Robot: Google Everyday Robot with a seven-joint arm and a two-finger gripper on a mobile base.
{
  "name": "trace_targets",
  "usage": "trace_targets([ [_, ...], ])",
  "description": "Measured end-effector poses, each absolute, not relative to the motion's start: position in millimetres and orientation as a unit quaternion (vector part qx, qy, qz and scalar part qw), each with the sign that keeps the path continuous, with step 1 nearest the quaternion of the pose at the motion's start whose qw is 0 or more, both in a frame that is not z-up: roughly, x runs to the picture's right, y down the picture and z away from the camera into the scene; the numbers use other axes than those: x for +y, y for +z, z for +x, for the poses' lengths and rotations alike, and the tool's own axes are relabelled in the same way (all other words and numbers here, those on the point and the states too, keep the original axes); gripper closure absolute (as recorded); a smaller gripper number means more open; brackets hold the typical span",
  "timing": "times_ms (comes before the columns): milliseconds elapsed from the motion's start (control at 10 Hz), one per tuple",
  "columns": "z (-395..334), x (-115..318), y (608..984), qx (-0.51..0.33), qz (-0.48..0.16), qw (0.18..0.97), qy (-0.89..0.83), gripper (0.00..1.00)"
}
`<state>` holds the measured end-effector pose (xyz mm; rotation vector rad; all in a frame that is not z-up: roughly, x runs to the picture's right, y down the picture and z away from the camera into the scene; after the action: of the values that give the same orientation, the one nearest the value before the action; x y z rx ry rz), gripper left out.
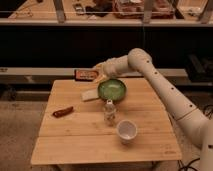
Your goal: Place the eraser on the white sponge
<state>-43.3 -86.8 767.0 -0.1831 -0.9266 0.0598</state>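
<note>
Camera view: tool (100,75) at far table (75,145) edge, eraser (86,75) in its grip.

Your gripper (99,73) hangs over the far edge of the table (65,145), holding the eraser (86,75). From there the way to the white sponge (90,95) is open on the left. The green bowl (112,90) crowds its right side, and the bottle (110,113) stands near its front corner.

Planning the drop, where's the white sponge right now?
The white sponge lies on the table just left of the green bowl in the camera view; the eraser is held up in the gripper, above the far edge.
</note>
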Motion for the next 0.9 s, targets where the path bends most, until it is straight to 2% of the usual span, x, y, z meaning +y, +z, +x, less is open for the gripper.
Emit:
trace_targets([
  [400, -68, -66, 791, -0.433, -0.112, 0.894, -0.01, 1.0],
  [900, -88, -70, 838, -0.379, -0.119, 0.918, -0.01, 1.0],
])
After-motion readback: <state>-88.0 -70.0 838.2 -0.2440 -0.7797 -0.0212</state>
